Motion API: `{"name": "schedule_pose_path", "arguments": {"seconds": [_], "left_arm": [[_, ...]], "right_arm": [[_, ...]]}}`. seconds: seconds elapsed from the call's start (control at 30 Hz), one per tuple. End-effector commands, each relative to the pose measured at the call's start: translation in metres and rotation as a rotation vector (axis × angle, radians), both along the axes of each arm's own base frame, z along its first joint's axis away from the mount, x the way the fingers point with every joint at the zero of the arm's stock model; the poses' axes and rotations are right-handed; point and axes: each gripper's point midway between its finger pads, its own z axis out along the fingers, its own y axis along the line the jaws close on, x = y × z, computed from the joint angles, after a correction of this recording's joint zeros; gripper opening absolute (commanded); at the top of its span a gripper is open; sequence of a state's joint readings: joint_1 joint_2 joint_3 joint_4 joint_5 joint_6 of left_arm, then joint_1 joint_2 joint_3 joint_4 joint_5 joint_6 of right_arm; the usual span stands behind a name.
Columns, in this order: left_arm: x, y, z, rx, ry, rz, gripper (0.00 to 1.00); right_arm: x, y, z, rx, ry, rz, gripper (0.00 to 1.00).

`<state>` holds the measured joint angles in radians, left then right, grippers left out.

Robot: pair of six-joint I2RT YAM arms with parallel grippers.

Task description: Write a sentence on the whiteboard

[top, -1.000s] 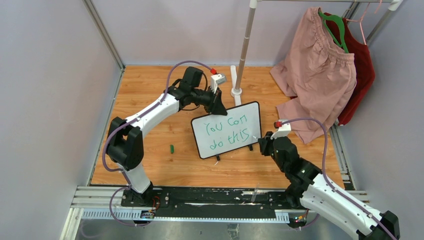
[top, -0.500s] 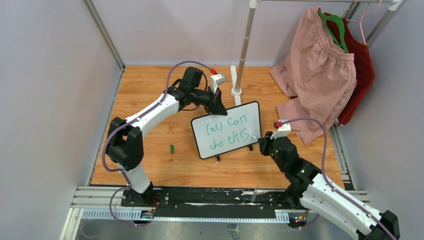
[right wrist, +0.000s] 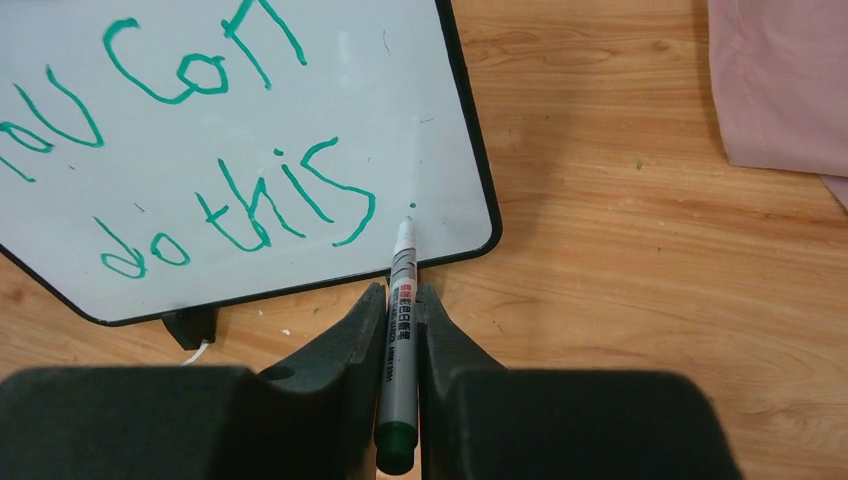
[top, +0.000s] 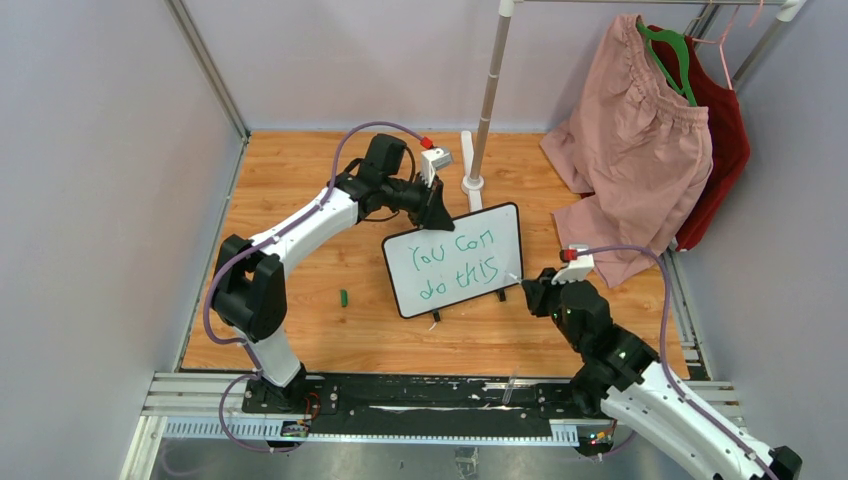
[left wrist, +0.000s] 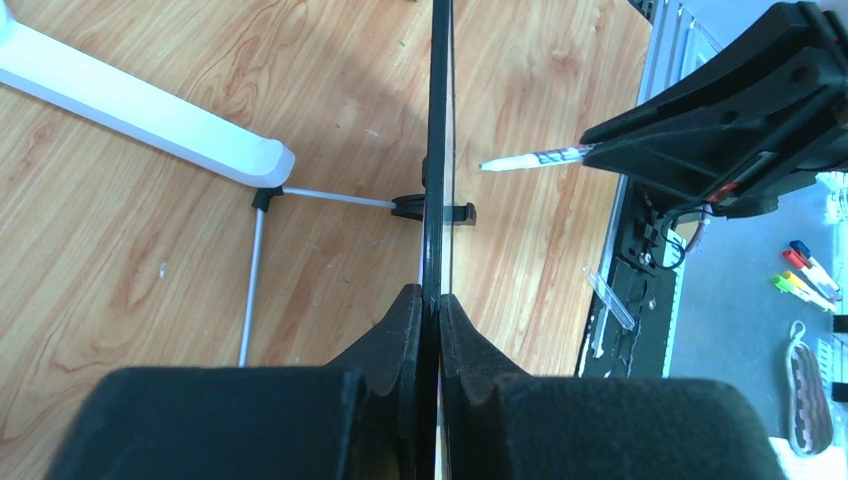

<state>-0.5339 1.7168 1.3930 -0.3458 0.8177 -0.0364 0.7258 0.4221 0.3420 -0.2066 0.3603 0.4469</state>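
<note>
A small green cap [top: 343, 297] lies on the wood-grain table [top: 300, 200], well off to the near left of the left gripper [top: 436, 216]. That gripper's black jaws are pinched tight on the thin black frame near the middle of the whiteboard's top edge. The board is a glossy, round-cornered rectangle standing tilted on small black feet. Below the gripper, across the white face, runs the sentence [top: 476, 273], "You can do this", in two lines of loose green marker strokes. At the board's lower right corner, the right gripper [right wrist: 400, 300] is clamped around a slim grey marker [right wrist: 398, 330]. The pale tip sits just short of the surface, beside a green dot after "this". Beyond and to the right of that gripper, soft pink shorts [top: 630, 150] and a dark red garment [top: 725, 150] hang from a white rack [top: 488, 100].
</note>
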Motion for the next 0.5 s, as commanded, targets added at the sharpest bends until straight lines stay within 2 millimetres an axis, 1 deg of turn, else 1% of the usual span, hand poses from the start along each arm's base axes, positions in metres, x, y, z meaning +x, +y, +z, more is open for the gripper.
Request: {"name": "schedule_pose_path", "arguments": {"seconds": [0.0, 0.17, 0.23, 0.3, 0.37, 0.47], "left_arm": [[-0.001, 0.002, 0.006, 0.029, -0.028, 0.027, 0.0], [0.005, 0.003, 0.007, 0.039, -0.039, 0.053, 0.0], [0.01, 0.004, 0.009, 0.044, -0.046, 0.077, 0.06], [0.016, 0.004, 0.013, 0.041, -0.054, 0.106, 0.16], [0.021, 0.005, 0.018, 0.037, -0.066, 0.134, 0.24], [0.028, 0.009, 0.024, 0.041, -0.093, 0.179, 0.32]], "right_arm": [[-0.011, -0.009, 0.02, 0.025, -0.009, 0.0, 0.0], [-0.021, -0.013, 0.035, 0.032, -0.03, 0.032, 0.0], [-0.023, -0.011, 0.041, 0.033, -0.04, 0.055, 0.0], [-0.026, -0.009, 0.047, 0.037, -0.05, 0.078, 0.0], [-0.027, -0.006, 0.053, 0.042, -0.061, 0.1, 0.0], [-0.03, -0.003, 0.062, 0.048, -0.08, 0.135, 0.0]]}}
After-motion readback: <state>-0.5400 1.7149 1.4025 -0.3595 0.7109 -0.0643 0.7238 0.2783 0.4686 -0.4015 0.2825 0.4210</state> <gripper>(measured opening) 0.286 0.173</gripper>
